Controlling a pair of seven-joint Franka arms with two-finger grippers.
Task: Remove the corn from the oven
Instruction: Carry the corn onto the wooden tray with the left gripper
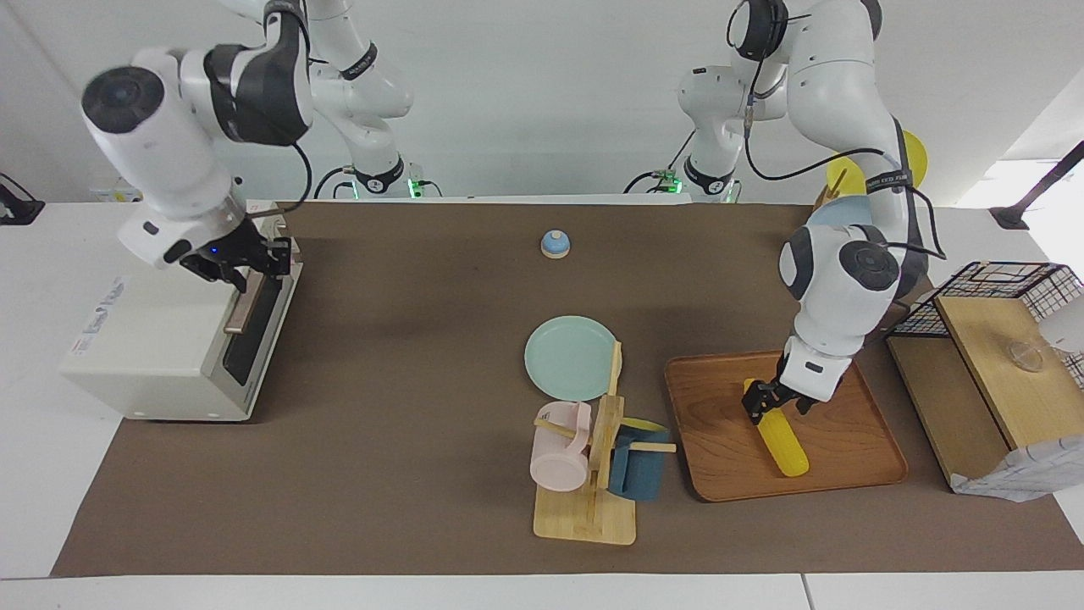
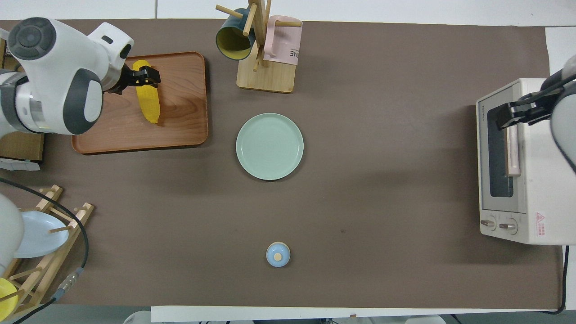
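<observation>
Now the left hand (image 1: 772, 406) has let go of the corn (image 1: 781, 437), resting on the tray (image 1: 864, 457) under it. Right hand's (image 1: 250, 263) grip at the oven (image 1: 161, 347) handle: opening.

I see open brown mat across the frame's middle; only the green plate (image 2: 269, 146), mug rack (image 2: 265, 67) and a small blue object obstruct.

Corn (image 1: 781, 440): small bright yellow cob, elongated, lying flat and slightly askew on a wooden tray (image 1: 855, 474) toward the left arm's end of the table, its robot-side end under the open fingers of the left gripper (image 1: 772, 402). Oven (image 1: 161, 339): cream-white boxy toaster oven at the right arm's end, dark glass door shut, bar handle uppermost.
</observation>
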